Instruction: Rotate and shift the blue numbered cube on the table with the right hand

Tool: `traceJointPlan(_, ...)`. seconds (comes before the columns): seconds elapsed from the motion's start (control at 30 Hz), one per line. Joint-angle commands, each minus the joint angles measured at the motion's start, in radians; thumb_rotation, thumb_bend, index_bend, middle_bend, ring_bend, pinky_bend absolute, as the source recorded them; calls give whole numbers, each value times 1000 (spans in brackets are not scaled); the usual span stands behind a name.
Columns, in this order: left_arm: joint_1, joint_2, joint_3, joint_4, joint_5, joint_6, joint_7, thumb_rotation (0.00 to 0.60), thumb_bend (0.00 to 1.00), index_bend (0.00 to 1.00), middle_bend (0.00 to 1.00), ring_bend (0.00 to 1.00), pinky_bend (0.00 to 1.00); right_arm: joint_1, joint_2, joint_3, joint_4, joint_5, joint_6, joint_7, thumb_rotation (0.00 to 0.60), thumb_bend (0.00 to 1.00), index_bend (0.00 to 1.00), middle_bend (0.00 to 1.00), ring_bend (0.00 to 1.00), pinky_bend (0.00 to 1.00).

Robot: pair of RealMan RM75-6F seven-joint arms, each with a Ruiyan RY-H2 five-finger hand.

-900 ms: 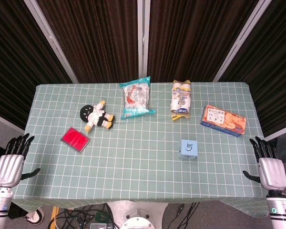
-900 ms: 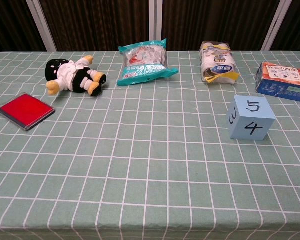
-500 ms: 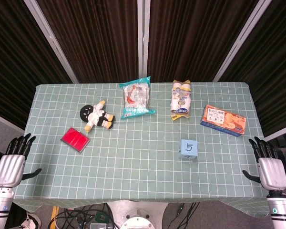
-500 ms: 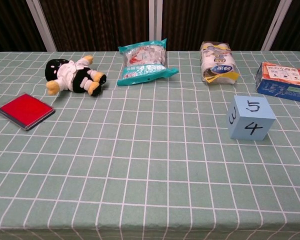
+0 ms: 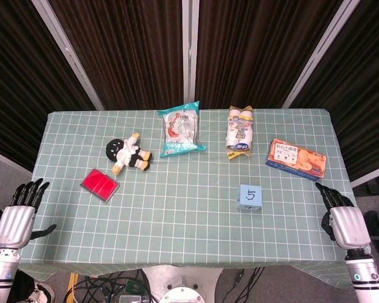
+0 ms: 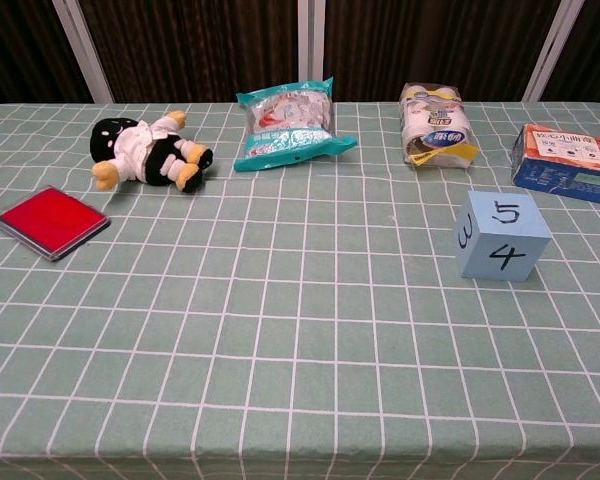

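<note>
A light blue cube (image 5: 249, 197) sits on the green checked table (image 5: 189, 221), right of centre, with 5 on top. The chest view shows the cube (image 6: 501, 236) with 5 up, 4 facing me and 3 on its left side. My right hand (image 5: 342, 219) hovers over the table's right front corner, well right of the cube, fingers partly curled and holding nothing. My left hand (image 5: 18, 218) hangs off the table's left front corner, fingers extended, holding nothing. Neither hand appears in the chest view.
Along the back lie a plush doll (image 5: 129, 153), a teal snack bag (image 5: 180, 129), a yellow-white packet (image 5: 240, 132) and an orange biscuit box (image 5: 296, 159). A flat red case (image 5: 100, 184) lies at the left.
My right hand has moved inward and forward over the table's right corner. The left hand has dropped slightly. The cube has not moved.
</note>
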Motion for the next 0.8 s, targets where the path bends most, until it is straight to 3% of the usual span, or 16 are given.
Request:
traceJointPlan(0.03, 0, 3, -1, 0, 2, 3, -4, 600, 0, 43, 0, 0, 5, -6, -28, 4, 23, -39, 40, -10, 600, 1000, 0, 518, 575, 704)
traceJointPlan(0.2, 0, 2, 0, 3, 4, 4, -8, 600, 0, 42, 0, 0, 5, -2, -39, -2, 33, -66, 44, -19, 600, 1000, 0, 822, 768, 815)
traceJointPlan(0.3, 0, 0, 1, 8, 3, 3, -10, 600, 0, 42, 0, 0, 5, 3, -40, -9, 34, -76, 34, -23, 600, 1000, 0, 934, 840, 830)
traceJointPlan(0.57, -1, -7, 5, 19, -4, -10, -11, 600, 0, 42, 0, 0, 5, 41, 33, -58, -48, -74, -105, -108, 600, 1000, 4, 999, 879, 835)
traceJointPlan(0.8, -4, -18, 7, 34, -8, -23, -19, 600, 0, 42, 0, 0, 5, 92, 81, -67, -147, 62, -295, -216, 600, 1000, 93, 1000, 886, 835)
